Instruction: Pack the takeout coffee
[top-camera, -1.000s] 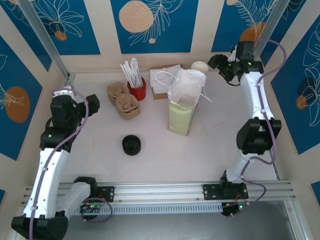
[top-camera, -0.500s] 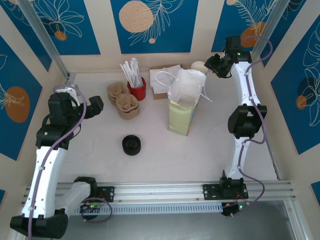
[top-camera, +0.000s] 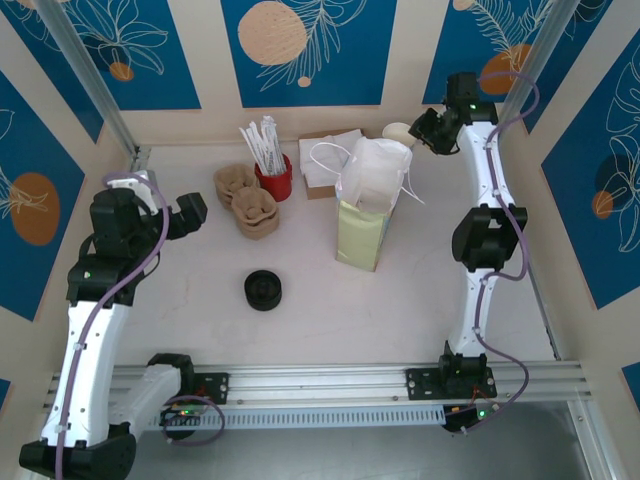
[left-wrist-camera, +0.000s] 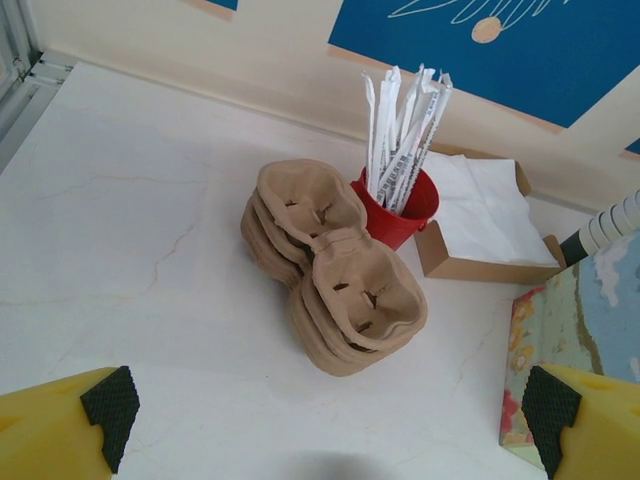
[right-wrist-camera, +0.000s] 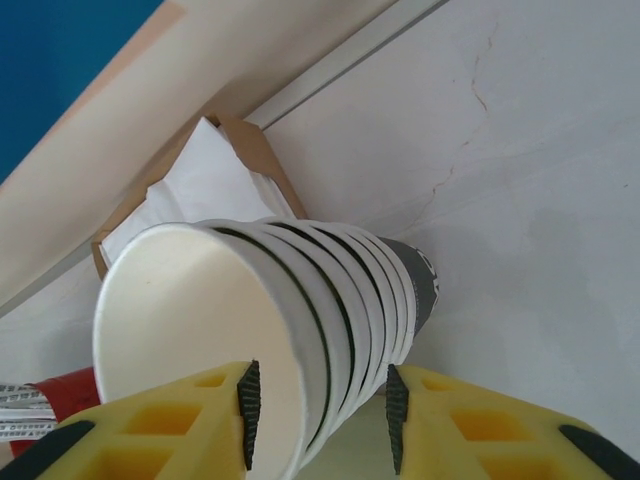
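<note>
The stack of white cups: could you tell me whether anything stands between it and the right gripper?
Nothing visible does. The right gripper sits at the stack of white cups, its fingers on either side of the nested rims; whether they press on them I cannot tell.

Red holder (left-wrist-camera: 402, 216), brown trays (left-wrist-camera: 335, 272), white cups (right-wrist-camera: 200, 310)

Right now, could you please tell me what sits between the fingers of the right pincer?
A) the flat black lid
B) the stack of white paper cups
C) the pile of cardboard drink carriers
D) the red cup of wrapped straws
B: in the right wrist view the stack of white paper cups lies between the two yellow fingers of the right pincer, one finger on each side of its rims.
</note>
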